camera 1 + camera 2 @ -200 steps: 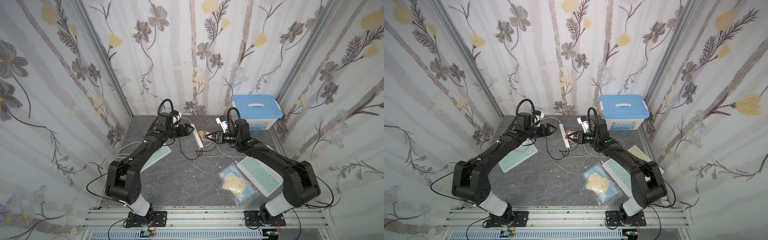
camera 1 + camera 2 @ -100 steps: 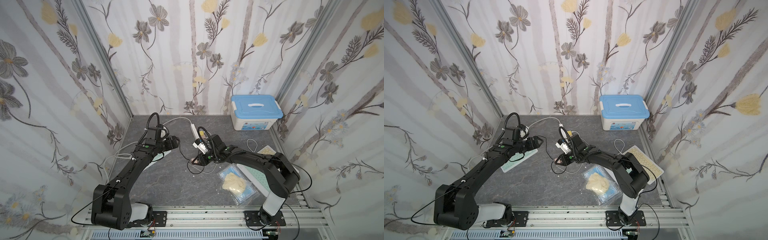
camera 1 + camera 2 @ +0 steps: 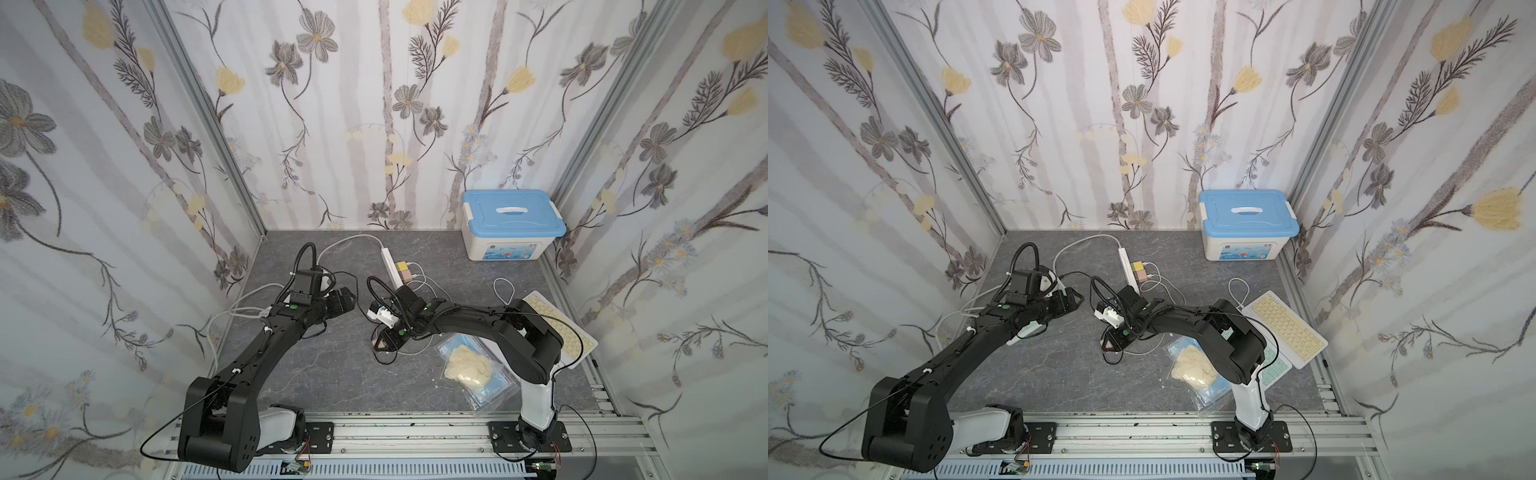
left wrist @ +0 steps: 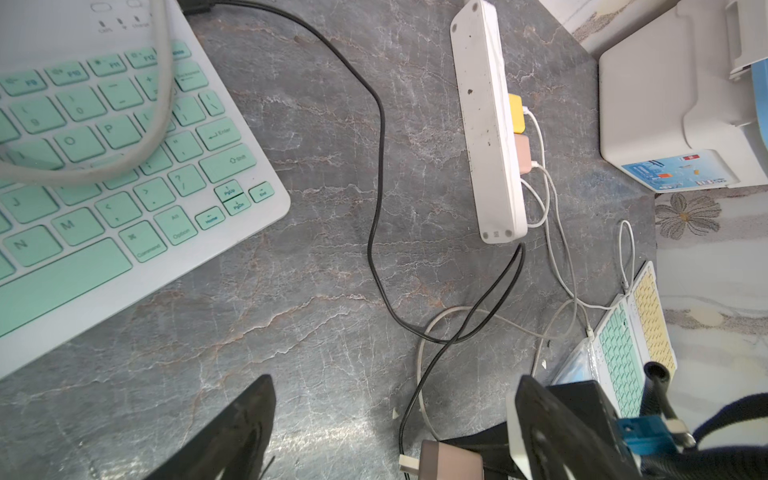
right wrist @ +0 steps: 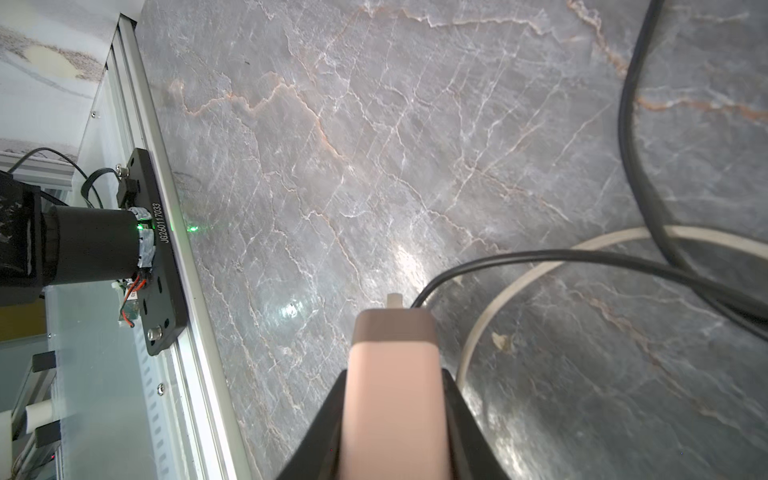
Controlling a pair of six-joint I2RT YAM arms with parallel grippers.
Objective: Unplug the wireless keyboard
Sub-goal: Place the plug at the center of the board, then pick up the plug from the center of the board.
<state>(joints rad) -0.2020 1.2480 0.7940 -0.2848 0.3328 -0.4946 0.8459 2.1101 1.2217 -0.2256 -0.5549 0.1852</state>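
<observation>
The mint wireless keyboard (image 4: 104, 166) lies at the left, mostly hidden under my left arm in both top views. Its black cable (image 4: 376, 166) runs across the table to a pink power adapter (image 5: 392, 332). That adapter is out of the white power strip (image 3: 390, 264), and its bare prongs show. My right gripper (image 5: 395, 376) is opening around the adapter (image 3: 379, 344), low over the middle of the table. The left gripper (image 3: 349, 297) hangs open and empty just right of the keyboard, its fingers (image 4: 232, 428) wide apart.
A yellow adapter (image 3: 402, 266) and another pink one (image 3: 405, 275) sit in the strip with white cables. At the right, a yellow keyboard (image 3: 1285, 328) lies over a second mint one (image 3: 1273, 365). A bag of cream gloves (image 3: 467, 365) lies front right. A blue-lidded box (image 3: 513, 224) stands at the back right.
Both arms have drawn back from the power strip toward the front. The right gripper has carried the pink adapter away from the strip. The left gripper has left the strip.
</observation>
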